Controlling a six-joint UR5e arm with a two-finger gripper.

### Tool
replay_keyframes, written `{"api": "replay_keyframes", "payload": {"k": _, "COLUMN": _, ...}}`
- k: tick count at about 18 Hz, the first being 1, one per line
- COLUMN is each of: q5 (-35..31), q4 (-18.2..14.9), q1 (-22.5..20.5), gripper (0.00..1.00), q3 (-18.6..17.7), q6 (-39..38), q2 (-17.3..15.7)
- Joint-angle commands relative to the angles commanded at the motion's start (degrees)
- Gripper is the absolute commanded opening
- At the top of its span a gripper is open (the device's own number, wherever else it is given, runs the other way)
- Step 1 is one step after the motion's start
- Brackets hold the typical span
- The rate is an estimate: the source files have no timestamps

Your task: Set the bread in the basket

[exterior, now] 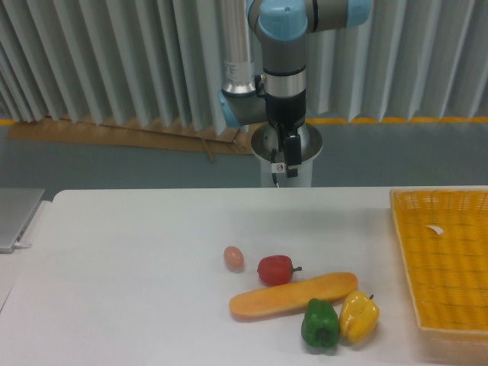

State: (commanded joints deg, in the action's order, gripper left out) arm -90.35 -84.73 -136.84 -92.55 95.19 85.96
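Observation:
The bread (293, 295) is a long orange-tan loaf lying flat on the white table near the front, running left to right with its right end slightly farther back. The basket (446, 259) is a large yellow-orange lattice tray at the table's right edge, partly cut off by the frame. My gripper (290, 158) hangs pointing down, high above the table's far edge and well behind the bread. It holds nothing. Its dark fingers show as one narrow shape, so I cannot tell how the jaws stand.
A red pepper (275, 269) touches the bread's back side. A green pepper (319, 324) and a yellow pepper (358, 316) sit against its front right. A small tan egg (233, 258) lies to the left. A small white scrap (435, 229) lies in the basket. A grey object (15, 217) sits at the left edge.

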Motion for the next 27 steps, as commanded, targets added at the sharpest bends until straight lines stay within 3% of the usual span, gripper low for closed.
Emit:
{"api": "replay_keyframes", "payload": {"k": 7, "q5": -0.1, "q4": 0.6, "q1": 0.0, "gripper": 1.00, "q3": -0.2, "q6": 0.4, "q2": 0.1}}
{"api": "replay_keyframes", "payload": {"k": 18, "q5": -0.1, "q4": 0.8, "q1": -0.4, "gripper": 1.00, "q3": 1.5, "q6": 0.3, "q2": 4.7}}
{"api": "replay_keyframes", "payload": {"k": 22, "q5": -0.1, "q4": 3.9, "q1": -0.9, "gripper": 1.00, "q3": 2.3, "q6": 0.4, "q2": 6.4}}
{"api": "replay_keyframes", "payload": {"k": 27, "q5": 0.0, "q4": 4.6, "q1": -1.9, "gripper": 1.00, "q3": 2.3, "q6": 0.4, "q2": 7.0}}
